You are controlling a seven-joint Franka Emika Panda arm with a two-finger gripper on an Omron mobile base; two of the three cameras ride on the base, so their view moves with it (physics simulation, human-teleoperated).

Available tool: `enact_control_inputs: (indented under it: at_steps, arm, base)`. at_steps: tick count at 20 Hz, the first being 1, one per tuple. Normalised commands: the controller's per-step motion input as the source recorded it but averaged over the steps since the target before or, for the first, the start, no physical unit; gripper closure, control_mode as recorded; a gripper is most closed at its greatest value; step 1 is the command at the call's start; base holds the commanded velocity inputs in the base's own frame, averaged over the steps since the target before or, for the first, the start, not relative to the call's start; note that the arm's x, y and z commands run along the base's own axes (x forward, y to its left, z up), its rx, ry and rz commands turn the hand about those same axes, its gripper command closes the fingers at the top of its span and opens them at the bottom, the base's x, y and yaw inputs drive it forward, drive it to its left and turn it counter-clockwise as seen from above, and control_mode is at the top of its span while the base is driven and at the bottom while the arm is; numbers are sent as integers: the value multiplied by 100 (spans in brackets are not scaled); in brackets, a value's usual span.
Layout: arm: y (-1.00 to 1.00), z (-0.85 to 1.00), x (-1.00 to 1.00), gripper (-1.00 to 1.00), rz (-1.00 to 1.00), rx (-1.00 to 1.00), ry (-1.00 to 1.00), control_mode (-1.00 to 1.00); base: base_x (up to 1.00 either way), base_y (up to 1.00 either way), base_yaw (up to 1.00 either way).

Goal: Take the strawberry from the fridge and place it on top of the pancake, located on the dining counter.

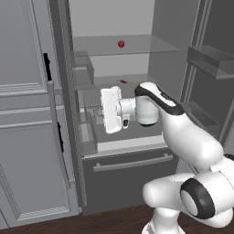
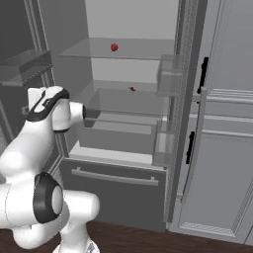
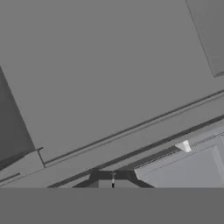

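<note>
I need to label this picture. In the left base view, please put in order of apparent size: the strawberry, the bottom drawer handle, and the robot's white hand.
1. Bottom drawer handle, the longest.
2. White hand; it sits nearer the camera, so it looks enlarged.
3. Strawberry, by far the smallest.

Arm [image 1: 183,137] is presenting as glossy white rounded segments, showing at the lower right of the left base view and the lower left of the right base view. Dark grey rings are marking the joints; a large black-rimmed disc with a grey cap is capping the lowest joint. A black band is wrapping the wrist link. The hand [image 1: 111,110] is showing as a flat white block. Dark finger tips [image 3: 105,179] are showing at the bottom centre of the hand view.
</note>
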Motion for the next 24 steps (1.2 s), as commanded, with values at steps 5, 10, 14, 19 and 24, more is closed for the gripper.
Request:
enact_control_inputs:
  at_steps: [5, 10, 14, 19, 24]
  arm:
    - [-44, 49, -39, -100, -12, -34, 0, -100]
    - [-55, 34, -35, -100, -10, -38, 0, -100]
    - [-68, 29, -44, -100, -11, -43, 0, -100]
    - [-68, 11, -40, -100, -2, -60, -5, -100]
    - [-86, 0, -39, -100, -1, -53, -2, -100]
  base:
    - [0, 0, 0]
    - [0, 0, 0]
    - [0, 0, 0]
    - [0, 0, 0]
    - [0, 0, 0]
